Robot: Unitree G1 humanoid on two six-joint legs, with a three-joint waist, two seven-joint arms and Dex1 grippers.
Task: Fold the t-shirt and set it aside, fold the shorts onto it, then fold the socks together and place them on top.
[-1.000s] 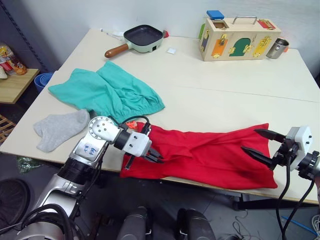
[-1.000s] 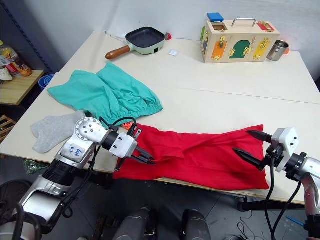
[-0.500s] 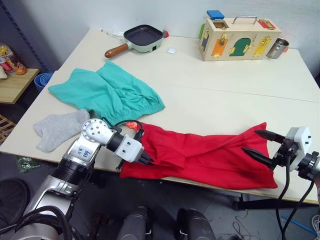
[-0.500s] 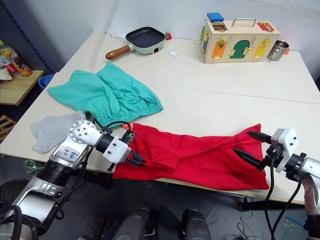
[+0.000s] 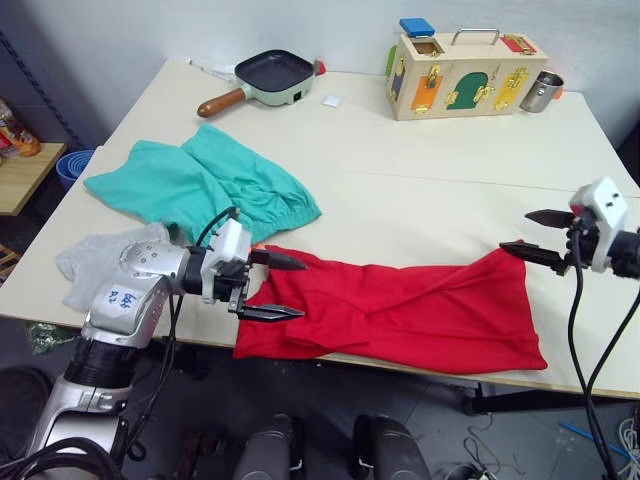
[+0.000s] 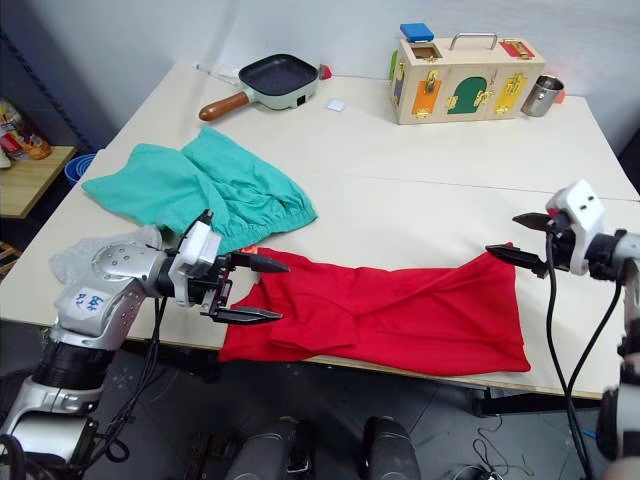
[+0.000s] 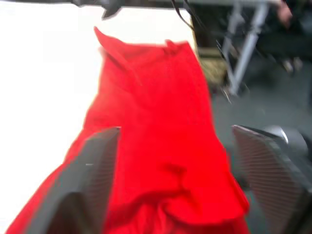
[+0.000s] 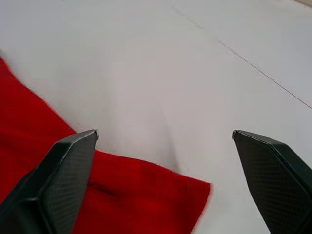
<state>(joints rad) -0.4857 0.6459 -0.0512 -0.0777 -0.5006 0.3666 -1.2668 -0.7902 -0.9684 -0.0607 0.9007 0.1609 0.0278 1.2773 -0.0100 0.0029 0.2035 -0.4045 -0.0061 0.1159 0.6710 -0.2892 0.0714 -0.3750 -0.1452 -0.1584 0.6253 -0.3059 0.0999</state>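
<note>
The red t-shirt (image 5: 400, 315) lies folded into a long strip along the table's front edge. My left gripper (image 5: 300, 289) hovers open just over its left end, holding nothing; in the left wrist view the red cloth (image 7: 156, 122) spreads out between the wide-apart fingers (image 7: 92, 185). My right gripper (image 5: 515, 230) is open and empty, raised just beyond the shirt's far right corner (image 8: 122, 195). The teal shorts (image 5: 200, 185) lie spread out at the left of the table. The grey socks lie near the front left corner, partly behind my left arm.
At the back of the cream table (image 5: 420, 190) sit a green frying pan (image 5: 270, 75), a wooden latch box (image 5: 460, 75), a metal cup (image 5: 540, 92) and a small white piece (image 5: 329, 100). A blue tub (image 5: 65, 165) stands off the table's left side.
My left gripper has opened, let go of the shirt's left end and lifted off it. My right gripper has moved away from the shirt's right end. The camera has shifted.
</note>
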